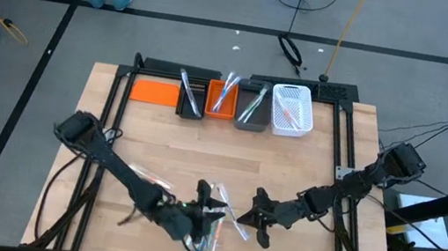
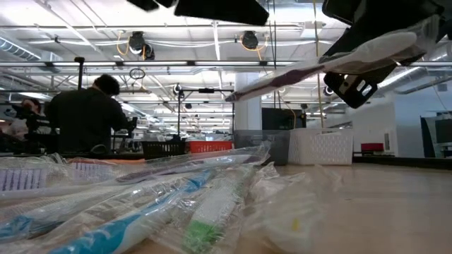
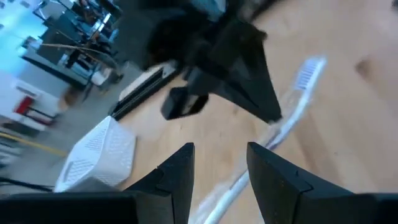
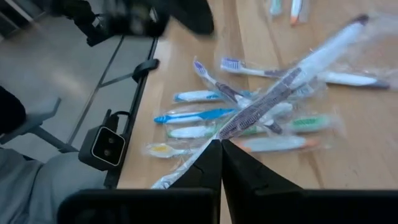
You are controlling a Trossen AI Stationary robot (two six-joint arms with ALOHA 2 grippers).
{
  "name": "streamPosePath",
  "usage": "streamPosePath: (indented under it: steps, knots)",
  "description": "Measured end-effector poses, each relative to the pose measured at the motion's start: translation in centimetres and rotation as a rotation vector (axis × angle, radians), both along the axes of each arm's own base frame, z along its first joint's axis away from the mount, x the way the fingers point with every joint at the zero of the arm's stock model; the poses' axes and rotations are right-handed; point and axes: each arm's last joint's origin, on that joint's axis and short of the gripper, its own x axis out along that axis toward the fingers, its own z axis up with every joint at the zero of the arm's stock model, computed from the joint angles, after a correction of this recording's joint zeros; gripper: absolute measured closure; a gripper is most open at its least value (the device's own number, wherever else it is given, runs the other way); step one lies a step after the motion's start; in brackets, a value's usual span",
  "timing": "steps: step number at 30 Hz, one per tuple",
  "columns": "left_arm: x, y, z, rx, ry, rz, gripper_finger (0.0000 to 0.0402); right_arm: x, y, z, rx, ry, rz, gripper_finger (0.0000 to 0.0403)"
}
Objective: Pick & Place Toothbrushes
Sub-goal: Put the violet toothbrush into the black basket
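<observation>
Right gripper (image 4: 219,163), two dark tapered fingers clenched on a slim toothbrush in crinkly clear wrapper (image 4: 273,99), holds it lifted above the pale wooden tabletop (image 1: 306,173), arm stretched low toward centre. Left gripper (image 3: 219,177) hovers beside it, fingers parted, empty. Loose pile of shiny wrapped toothbrushes (image 1: 208,217) lies below near the front edge; white mesh plastic bin (image 1: 291,111) at back.

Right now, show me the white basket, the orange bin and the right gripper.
white basket (image 1: 291,110), high view, mesh floor inside it.
orange bin (image 1: 221,105), high view, its rim.
right gripper (image 4: 221,148), right wrist view, shut fingertips pinching a wrapped toothbrush (image 4: 273,98), its middle.
</observation>
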Motion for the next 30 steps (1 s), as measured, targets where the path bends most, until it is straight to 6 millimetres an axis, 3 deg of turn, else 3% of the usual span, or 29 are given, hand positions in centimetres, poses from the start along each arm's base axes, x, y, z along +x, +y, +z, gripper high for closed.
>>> streamPosePath:
  steps: [5,11,30]
  knots:
    - [2.0,-1.3,-1.1,0.157,0.119,0.05,0.0252,0.2,-0.1,0.2,0.004,-0.027,0.004,0.0403]
    - [3.8,-2.0,-1.7,0.21,0.17,0.043,0.0252,0.2,-0.1,0.3,0.006,-0.033,0.002,0.0403]
    - [3.5,-1.7,-2.2,0.142,0.255,-0.006,0.0252,0.6,-0.5,0.8,0.009,-0.076,0.013,0.0403]
